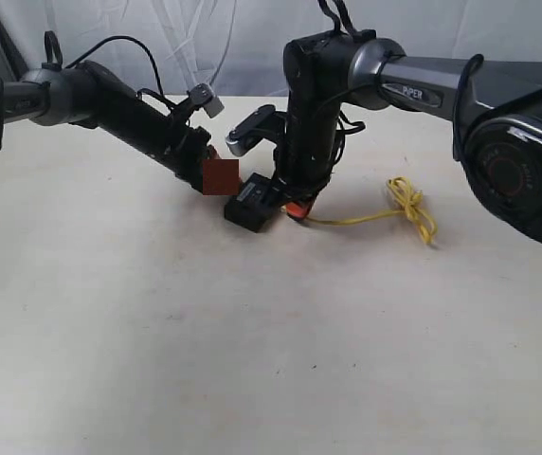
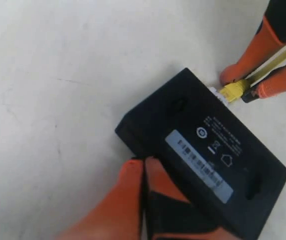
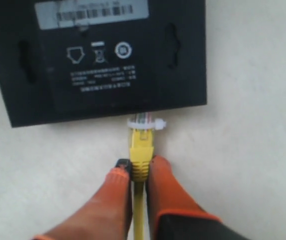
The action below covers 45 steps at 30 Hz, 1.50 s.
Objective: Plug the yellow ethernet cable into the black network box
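Plug [image 3: 145, 122] of yellow ethernet cable [image 3: 141, 152] sits at black network box [image 3: 108, 60] edge, clear body showing, so prob. not seated. Right gripper [image 3: 139, 172] jaws clamped on cable boot behind plug, lining it up w/ box. Left gripper [image 2: 144, 167] jaws together, butted on box's opp. edge as backstop.

Matte cream tabletop [image 1: 157, 360]; wrinkled white sheet [image 1: 205, 38] hangs behind

The black network box [image 3: 43, 97] looks like matt, smooth plastic, with a pale paper-like label [image 3: 90, 11]. The yellow ethernet cable [image 3: 141, 150] has a smooth rubbery boot and a clear glossy plastic plug [image 3: 145, 122]. The right gripper [image 3: 139, 167] has orange fingers [image 3: 170, 195] of matt rubbery look. The table [image 1: 252, 360] is matt, cream, slightly scuffed.
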{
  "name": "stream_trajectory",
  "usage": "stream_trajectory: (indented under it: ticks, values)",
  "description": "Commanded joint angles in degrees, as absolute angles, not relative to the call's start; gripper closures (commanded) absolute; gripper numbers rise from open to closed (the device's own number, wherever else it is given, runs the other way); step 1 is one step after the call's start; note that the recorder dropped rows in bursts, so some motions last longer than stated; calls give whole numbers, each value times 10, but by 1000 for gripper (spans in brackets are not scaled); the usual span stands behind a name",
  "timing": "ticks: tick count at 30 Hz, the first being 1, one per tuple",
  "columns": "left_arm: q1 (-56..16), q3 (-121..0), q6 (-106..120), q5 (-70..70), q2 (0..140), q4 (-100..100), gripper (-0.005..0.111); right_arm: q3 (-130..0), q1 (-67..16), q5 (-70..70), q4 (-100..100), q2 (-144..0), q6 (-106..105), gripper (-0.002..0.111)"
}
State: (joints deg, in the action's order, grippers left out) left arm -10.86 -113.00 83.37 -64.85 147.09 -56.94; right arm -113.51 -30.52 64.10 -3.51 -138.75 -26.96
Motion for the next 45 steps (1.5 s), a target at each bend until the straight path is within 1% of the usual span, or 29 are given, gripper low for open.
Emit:
stream_trajectory:
  ticks: [1,6,18,28,36,45]
  values:
    - [-131,-1129,831,-700,1466,-608,107,-1146,-315,538,-86,-1383,-271,109]
    - [-131,-1129,831,-700,1466,-608,107,-1146,-314,534,-82,-1378,-271,109]
    - [-129,-1129,831,-700,1466,-611,107,-1146,-314,619,-72,-1371,-274,109]
    - [-126,-1129,809,-700,1462,-606,107,-1146,-314,558,-72,-1378,-270,109]
    - [-115,-1129,797,-700,1477,-545,107,-1146,-314,590,-64,-1379,-281,109]
    - [-113,-1129,796,-700,1477,-564,107,-1146,-320,596,-93,-1384,-313,109]
